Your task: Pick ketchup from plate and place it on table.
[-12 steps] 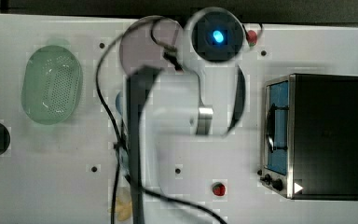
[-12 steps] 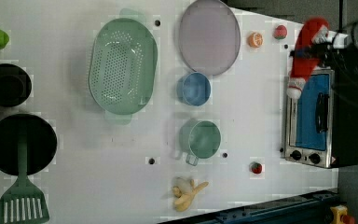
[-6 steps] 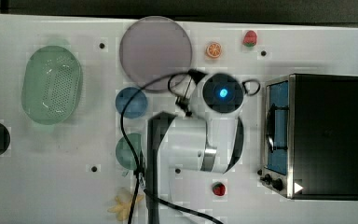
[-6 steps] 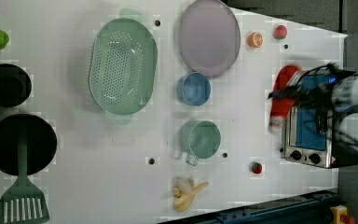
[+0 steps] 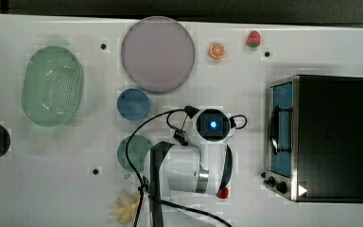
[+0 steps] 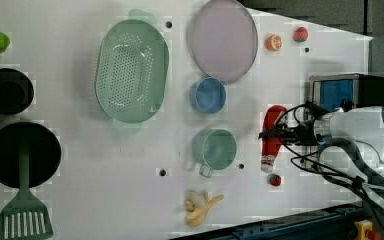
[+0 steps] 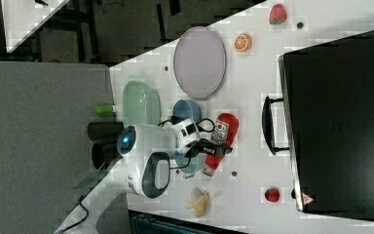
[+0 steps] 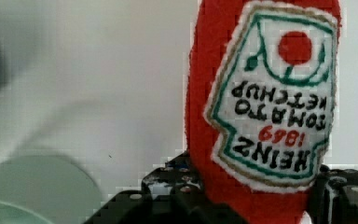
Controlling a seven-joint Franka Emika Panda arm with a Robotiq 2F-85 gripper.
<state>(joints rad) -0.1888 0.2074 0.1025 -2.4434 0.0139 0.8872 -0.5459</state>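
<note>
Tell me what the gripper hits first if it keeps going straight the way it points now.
Probably the bare white table. The gripper, shut on the ketchup bottle, seems to point down at clear tabletop between the green mug and the toaster oven; height is unclear.

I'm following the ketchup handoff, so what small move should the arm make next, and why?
Probably lower it straight down and then let go. The tool grips the ketchup around its middle, already clear of the plate and over bare table, between the green cup and the toaster oven.

White table [image 5: 38, 189], plate [image 5: 157, 54], basket [image 5: 52, 85], perhaps banana [image 5: 125, 208]
</note>
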